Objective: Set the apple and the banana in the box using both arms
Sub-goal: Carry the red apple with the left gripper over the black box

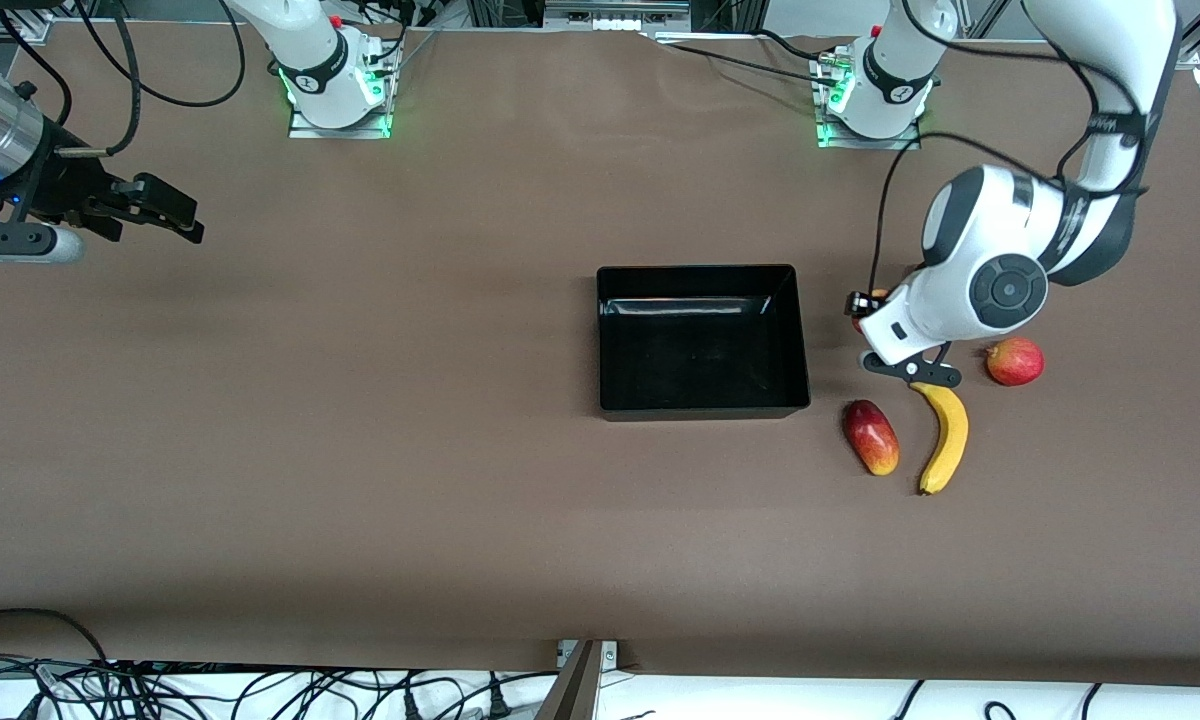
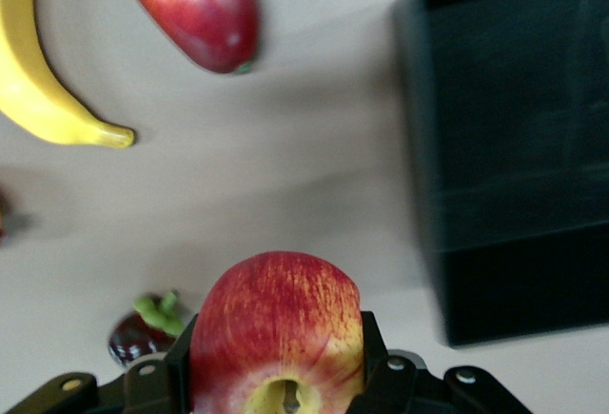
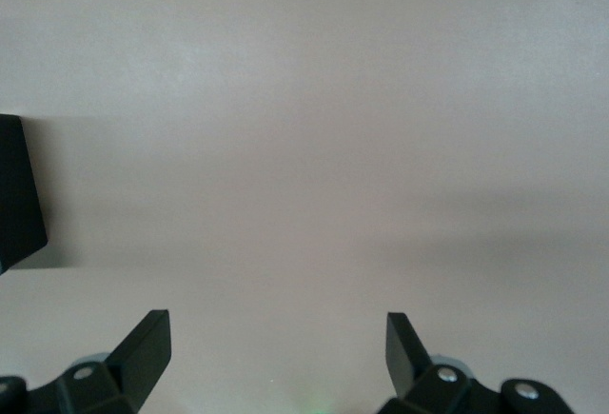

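My left gripper (image 1: pixel 868 312) is shut on the red, yellow-streaked apple (image 2: pixel 276 324); its fingers (image 2: pixel 181 352) press both sides. It is over the table beside the box, at the left arm's end. In the front view only a sliver of the apple (image 1: pixel 878 295) shows past the wrist. The yellow banana (image 1: pixel 945 437) lies on the table, nearer the front camera than the gripper, and shows in the left wrist view (image 2: pixel 38 71). The black box (image 1: pixel 700 270) is empty and also shows in the left wrist view (image 2: pixel 514 147). My right gripper (image 1: pixel 185 215) waits open and empty at the right arm's end (image 3: pixel 278 338).
An elongated red-yellow fruit (image 1: pixel 871 436) lies beside the banana, between it and the box (image 2: pixel 195 5). A pinkish-red round fruit (image 1: pixel 1014 361) lies past the left wrist. A small dark fruit with a green stalk (image 2: pixel 143 328) lies under the left gripper. A box corner (image 3: pixel 19 195) shows in the right wrist view.
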`<state>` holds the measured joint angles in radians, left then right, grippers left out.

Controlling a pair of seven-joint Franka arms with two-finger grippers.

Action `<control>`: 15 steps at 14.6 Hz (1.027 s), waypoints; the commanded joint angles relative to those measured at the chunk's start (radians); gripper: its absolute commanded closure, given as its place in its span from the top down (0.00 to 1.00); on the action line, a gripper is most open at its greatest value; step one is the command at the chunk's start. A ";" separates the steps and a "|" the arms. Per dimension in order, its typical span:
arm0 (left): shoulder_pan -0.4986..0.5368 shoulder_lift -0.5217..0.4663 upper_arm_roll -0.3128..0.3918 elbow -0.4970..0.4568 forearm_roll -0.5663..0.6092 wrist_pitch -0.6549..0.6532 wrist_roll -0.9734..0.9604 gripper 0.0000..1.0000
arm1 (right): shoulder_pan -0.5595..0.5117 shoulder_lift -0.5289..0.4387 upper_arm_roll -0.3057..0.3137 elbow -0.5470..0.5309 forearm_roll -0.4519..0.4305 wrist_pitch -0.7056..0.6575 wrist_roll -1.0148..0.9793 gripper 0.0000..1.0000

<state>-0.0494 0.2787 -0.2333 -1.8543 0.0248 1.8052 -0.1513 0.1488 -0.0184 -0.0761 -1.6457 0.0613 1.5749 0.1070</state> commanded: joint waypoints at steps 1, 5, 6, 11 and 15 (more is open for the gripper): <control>-0.004 0.052 -0.118 0.056 -0.009 -0.035 -0.202 0.15 | -0.052 -0.035 0.050 -0.040 -0.014 0.030 -0.047 1.00; -0.016 0.129 -0.169 -0.009 0.001 0.164 -0.297 0.14 | -0.045 -0.011 0.056 -0.002 -0.050 0.030 -0.047 1.00; -0.023 0.146 -0.169 -0.031 0.001 0.213 -0.307 0.13 | -0.045 -0.006 0.056 -0.002 -0.055 0.031 -0.049 1.00; -0.070 0.208 -0.167 -0.103 0.007 0.356 -0.318 0.14 | -0.046 0.009 0.055 0.050 -0.057 -0.013 -0.053 1.00; -0.086 0.257 -0.164 -0.112 0.029 0.393 -0.321 0.29 | -0.048 0.023 0.052 0.056 -0.058 -0.010 -0.037 1.00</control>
<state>-0.1274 0.5263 -0.4024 -1.9642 0.0272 2.1829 -0.4565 0.1187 -0.0156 -0.0364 -1.6230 0.0208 1.5860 0.0702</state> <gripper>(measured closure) 0.352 0.000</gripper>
